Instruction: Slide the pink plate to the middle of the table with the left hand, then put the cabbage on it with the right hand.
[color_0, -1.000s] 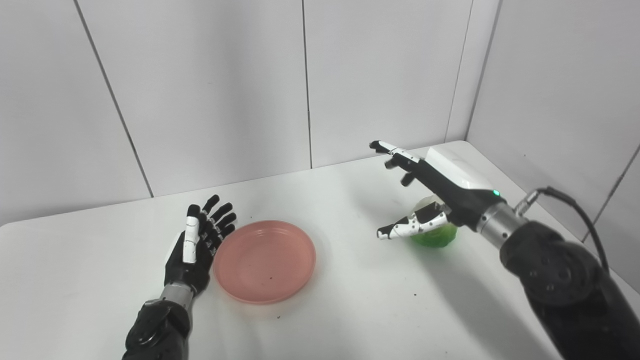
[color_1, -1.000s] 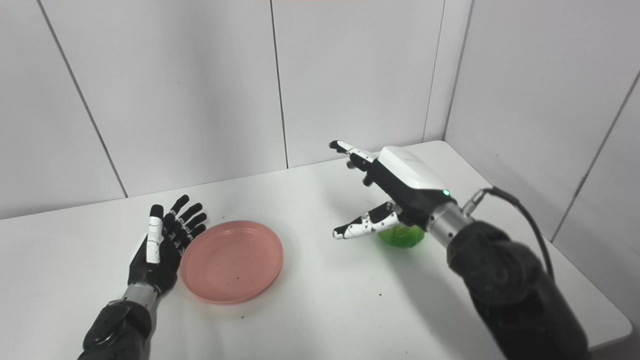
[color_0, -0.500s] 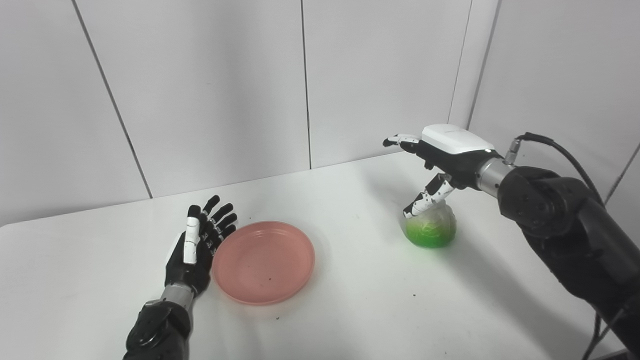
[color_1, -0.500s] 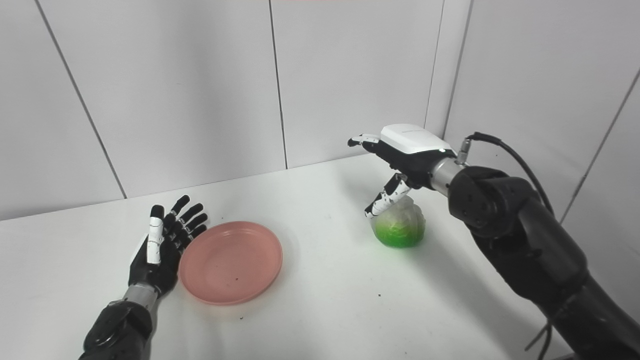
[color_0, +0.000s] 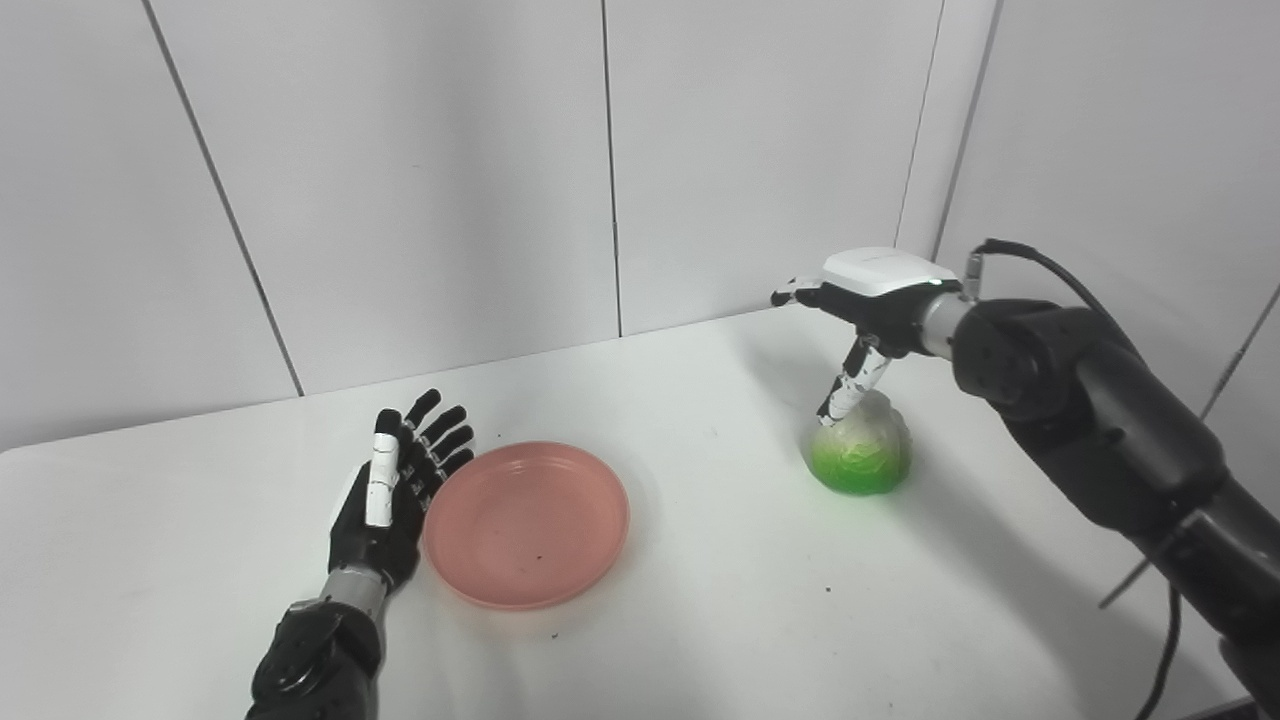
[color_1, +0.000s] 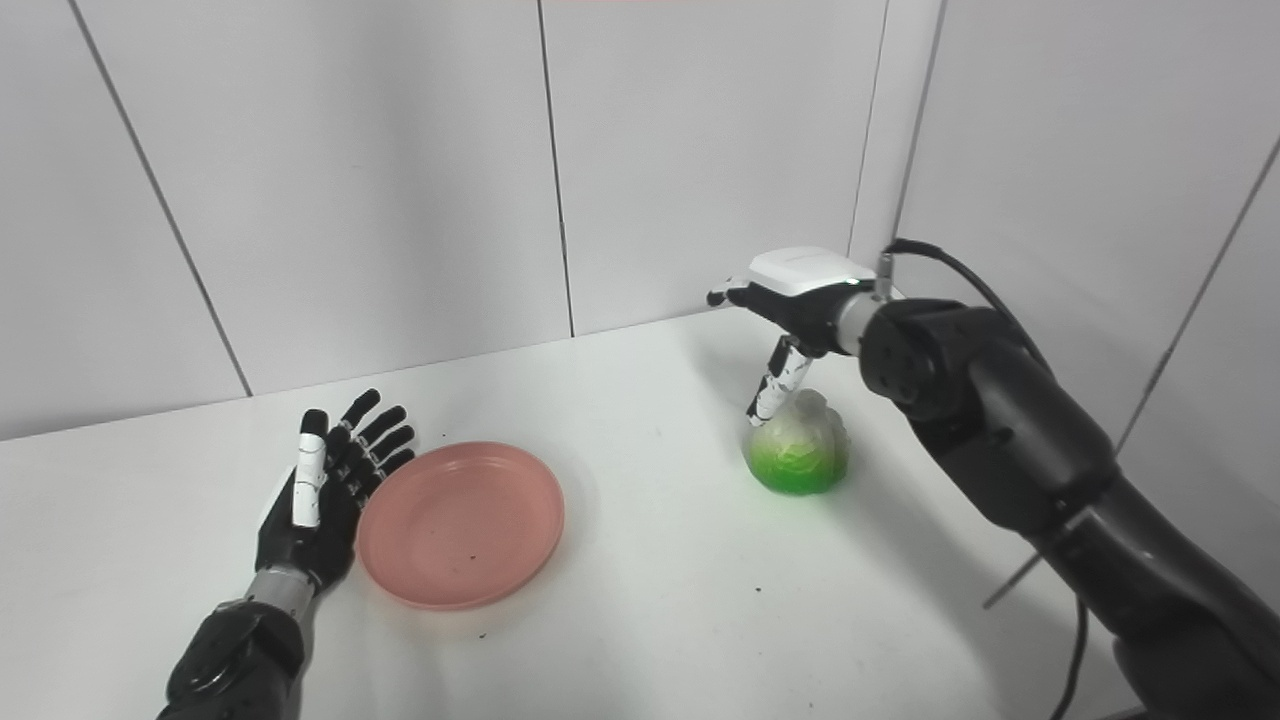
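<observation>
Our cabbage (color_0: 859, 452) sits upright on the worktop (color_0: 720, 600), well to the right of the pink plate (color_0: 527, 523) and clear of it. Directly above it we have the right robot hand (color_0: 868, 300), palm down, fingers spread and reaching past the far side, thumb (color_0: 846, 388) angled down so its tip sits at the cabbage's upper left shoulder. Whether it is actually touching, we can't tell. That hand is open; nothing gripped yet.

So we judge the step in hand to be the grasp. To do it well, we want the palm lowered squarely over the crown, fingers wrapping the far side while the thumb closes on the near side, so the round, lumpy head is caged rather than pinched. Close too high and it may squirt out or roll towards the wall. Lift straight up before carrying it left.

Over at the plate, it lies flat, left of the worktop's centre by our reading. The left robot hand (color_0: 395, 492) rests beside it, open, fingers extended and together, their edge right against the plate's left rim, holding nothing.
</observation>
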